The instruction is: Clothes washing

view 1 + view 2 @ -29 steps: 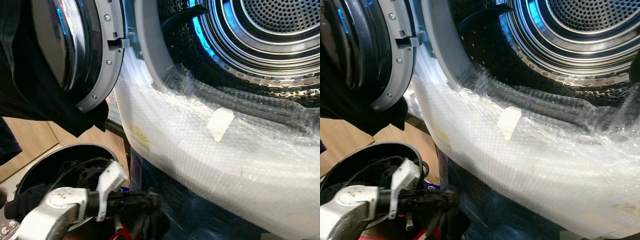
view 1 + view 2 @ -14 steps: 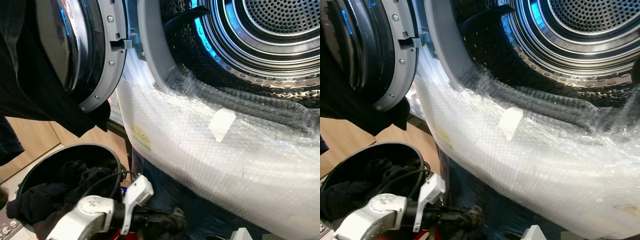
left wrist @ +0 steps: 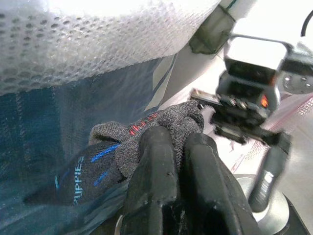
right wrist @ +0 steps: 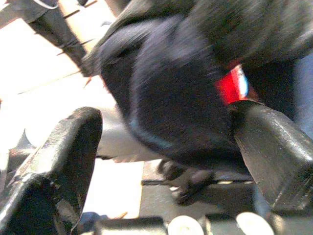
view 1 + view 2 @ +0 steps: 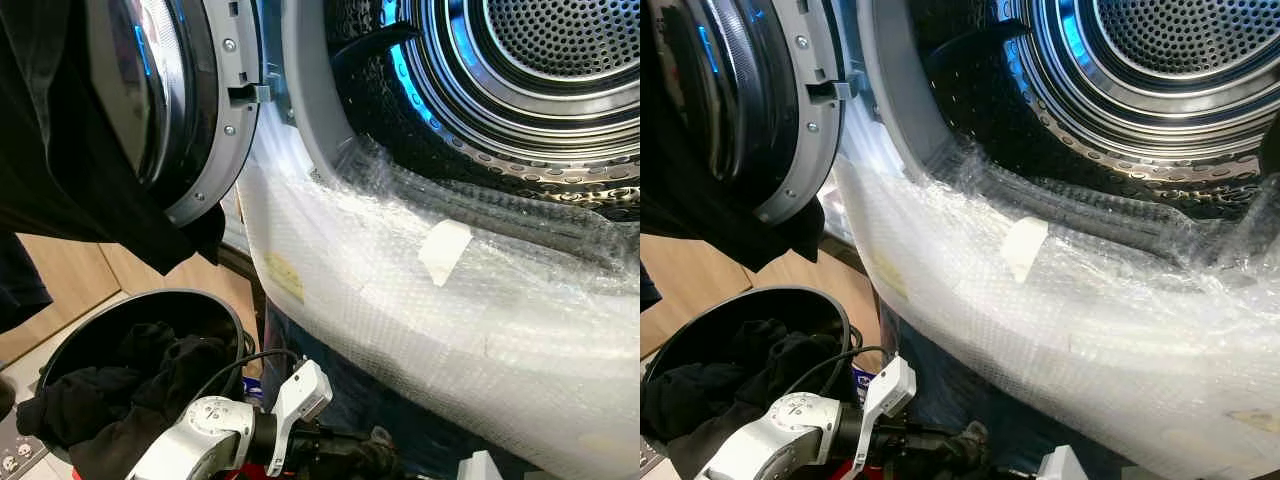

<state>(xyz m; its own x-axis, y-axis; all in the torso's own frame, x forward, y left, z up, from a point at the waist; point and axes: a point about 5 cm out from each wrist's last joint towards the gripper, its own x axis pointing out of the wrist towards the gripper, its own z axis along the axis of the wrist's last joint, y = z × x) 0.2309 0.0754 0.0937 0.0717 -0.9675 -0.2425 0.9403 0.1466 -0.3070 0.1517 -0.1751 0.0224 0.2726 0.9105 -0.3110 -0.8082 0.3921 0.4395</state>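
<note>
Dark grey sock, low center of frame, pinched in closed left pincer, right pincer open around it; light, limp, non-fragile, best bunched mid-fabric.

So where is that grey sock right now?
The sock is pinched in the robot's left hand, low in front of the washing machine, just right of the black laundry basket.

Dark grey sock with red and blue stitching, bunched up, pinched at its cuff. Black clothes piled in a round black basket. Washing machine drum open, shiny, full of little holes.
</note>
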